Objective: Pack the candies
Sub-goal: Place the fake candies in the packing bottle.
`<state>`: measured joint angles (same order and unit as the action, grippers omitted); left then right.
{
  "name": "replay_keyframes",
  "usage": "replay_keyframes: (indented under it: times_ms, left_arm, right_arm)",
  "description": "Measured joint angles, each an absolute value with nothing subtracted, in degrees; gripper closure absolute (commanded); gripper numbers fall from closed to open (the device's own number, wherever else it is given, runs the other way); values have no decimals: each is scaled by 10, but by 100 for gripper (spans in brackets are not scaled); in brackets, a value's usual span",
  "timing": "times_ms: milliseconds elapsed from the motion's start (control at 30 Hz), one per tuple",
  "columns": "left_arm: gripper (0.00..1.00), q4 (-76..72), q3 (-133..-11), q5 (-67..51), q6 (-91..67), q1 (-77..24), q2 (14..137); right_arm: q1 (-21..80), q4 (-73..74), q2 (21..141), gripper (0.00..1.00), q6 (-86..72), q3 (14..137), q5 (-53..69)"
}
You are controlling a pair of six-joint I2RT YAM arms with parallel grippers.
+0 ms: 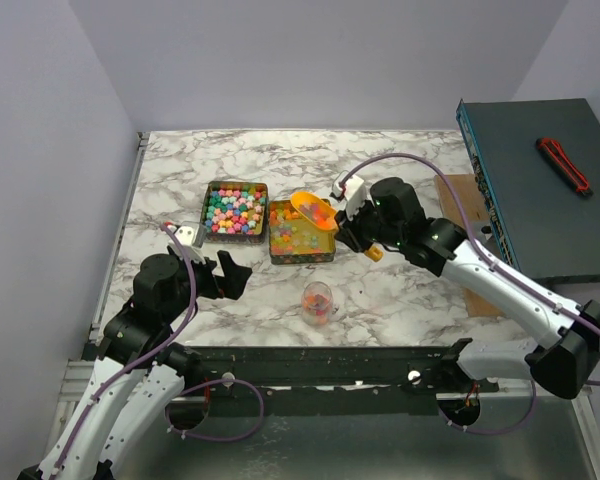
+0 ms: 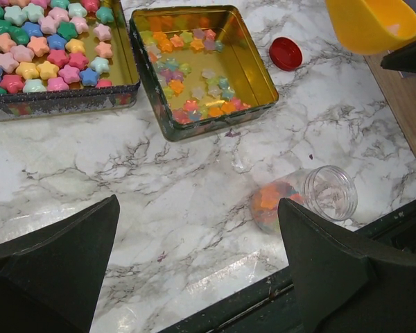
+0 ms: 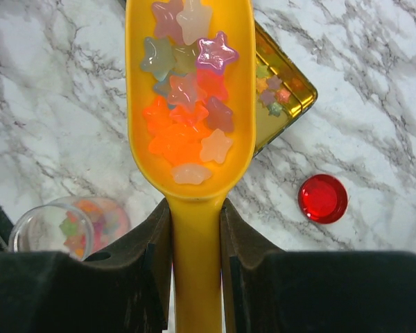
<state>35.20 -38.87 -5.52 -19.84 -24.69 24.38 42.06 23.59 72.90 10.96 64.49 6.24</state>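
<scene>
Clamped on the handle of the scoop [image 3: 194, 198], your right gripper [image 3: 194, 236] keeps the bowl level so nothing spills. Your left gripper [image 2: 197, 236] hangs with jaws spread wide and empty, probably ready to steady the jar [image 2: 312, 198] just ahead of it.

On the table [image 1: 400, 170], the left tin [image 2: 62, 100] and right tin [image 2: 260, 76] sit side by side at centre of the top view. The scoop hovers at the right tin's upper corner. Below the tins the jar stands open and part-filled, its cap [image 3: 322, 198] set aside. Candies [image 3: 187, 118] heap in the scoop, fill the left tin, thinly cover the right, and await your pour.
</scene>
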Motion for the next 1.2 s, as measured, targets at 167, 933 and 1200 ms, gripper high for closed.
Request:
replay_keyframes:
  times_ms: [167, 933, 1200]
  left_arm:
    - [1, 352, -389, -55, -198, -247, 242]
    - [1, 349, -389, -57, -198, -247, 225]
    - [1, 348, -389, -57, -198, -247, 217]
  right_arm:
    - [460, 309, 707, 99, 58, 681, 22]
    - [743, 635, 729, 99, -212, 816, -152]
    - [788, 732, 768, 99, -276, 854, -154]
